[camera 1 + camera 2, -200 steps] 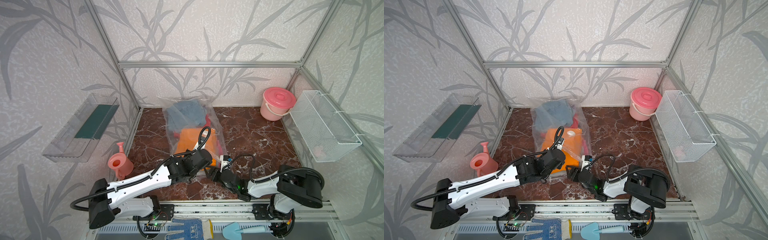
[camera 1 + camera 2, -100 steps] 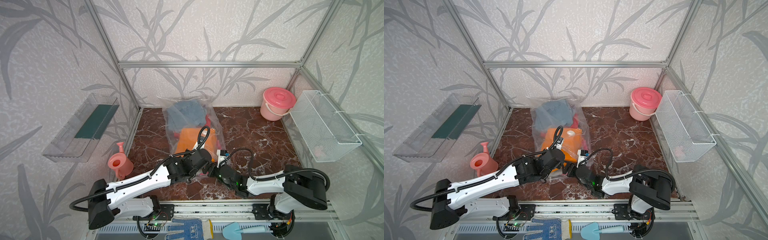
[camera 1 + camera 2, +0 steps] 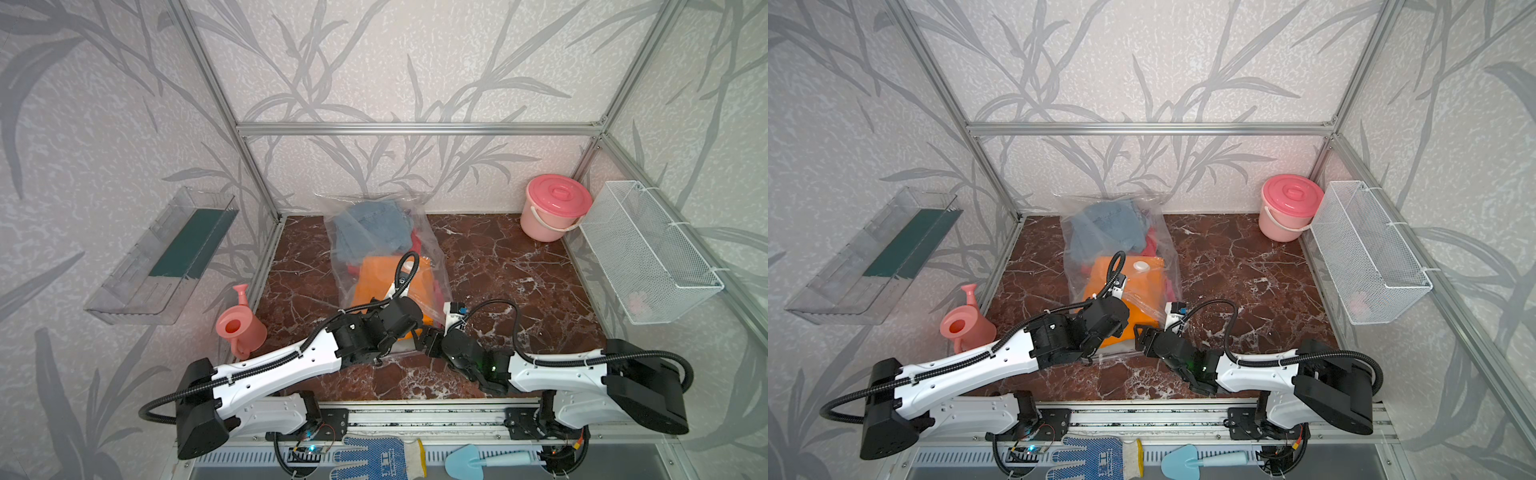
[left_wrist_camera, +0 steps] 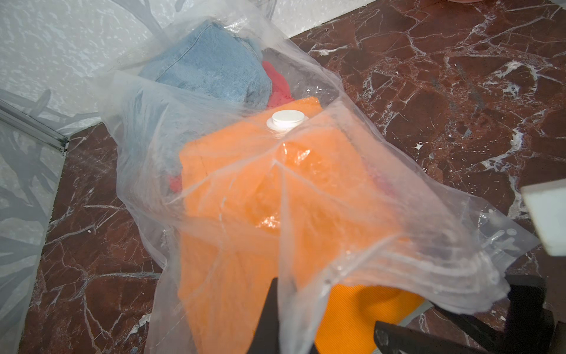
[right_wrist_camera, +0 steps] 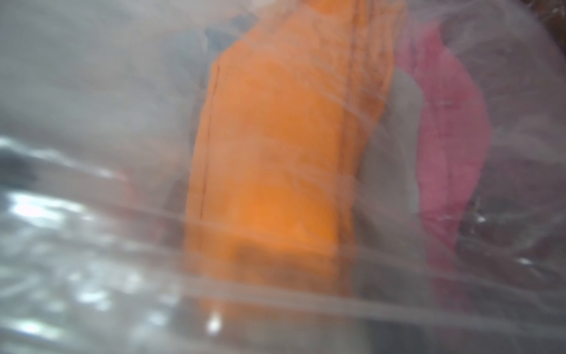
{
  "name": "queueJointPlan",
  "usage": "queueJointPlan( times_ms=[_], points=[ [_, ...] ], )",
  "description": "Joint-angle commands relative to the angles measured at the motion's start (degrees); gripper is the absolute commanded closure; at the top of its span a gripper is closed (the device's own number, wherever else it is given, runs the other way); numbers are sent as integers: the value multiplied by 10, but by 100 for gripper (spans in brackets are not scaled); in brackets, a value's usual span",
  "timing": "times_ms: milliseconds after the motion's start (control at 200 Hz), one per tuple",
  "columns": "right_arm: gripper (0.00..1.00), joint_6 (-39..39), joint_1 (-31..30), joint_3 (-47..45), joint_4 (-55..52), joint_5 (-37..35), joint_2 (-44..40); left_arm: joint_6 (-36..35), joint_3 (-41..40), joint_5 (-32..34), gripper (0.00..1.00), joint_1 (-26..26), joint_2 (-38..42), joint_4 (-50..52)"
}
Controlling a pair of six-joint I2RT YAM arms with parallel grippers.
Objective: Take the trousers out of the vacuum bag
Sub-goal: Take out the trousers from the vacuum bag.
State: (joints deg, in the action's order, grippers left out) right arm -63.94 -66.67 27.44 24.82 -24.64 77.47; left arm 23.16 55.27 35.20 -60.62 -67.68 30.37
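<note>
— Looking in a top view, where is the vacuum bag (image 3: pixel 432 253)?

— It lies on the bench (image 3: pixel 519 270), from the back wall toward the arms. The trousers (image 3: pixel 376 276) are inside: denim far, orange near, red at the side.

— What does the left wrist view add?

— The white valve disc (image 4: pixel 288 120) over the orange pair. Also the left gripper (image 4: pixel 275 291): its jaws are clenched on the upper film at the bag's mouth and hold it raised. The right gripper (image 3: pixel 1143 336) shows there with its fingers (image 4: pixel 413 335) apart, jaws released, beside the bare orange edge.

— And the right wrist view?

— Only blurred film, with orange and pink cloth very close. Both arms reach low and forward and meet at the mouth.
</note>
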Motion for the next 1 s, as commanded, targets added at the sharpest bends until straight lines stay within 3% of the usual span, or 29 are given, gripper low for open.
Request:
queueJointPlan(
  times_ms=[0,620,800,995],
  points=[
    [16,-13,3,-7,-9,-16,-18,7,-5,7,100,3,14,-2],
    [16,41,20,14,104,14,40,10,-6,6,100,6,18,-1],
    [15,85,30,47,66,21,13,11,-7,7,100,8,21,0],
    [15,82,31,55,83,47,20,14,-7,2,100,9,19,-3]
  ],
)
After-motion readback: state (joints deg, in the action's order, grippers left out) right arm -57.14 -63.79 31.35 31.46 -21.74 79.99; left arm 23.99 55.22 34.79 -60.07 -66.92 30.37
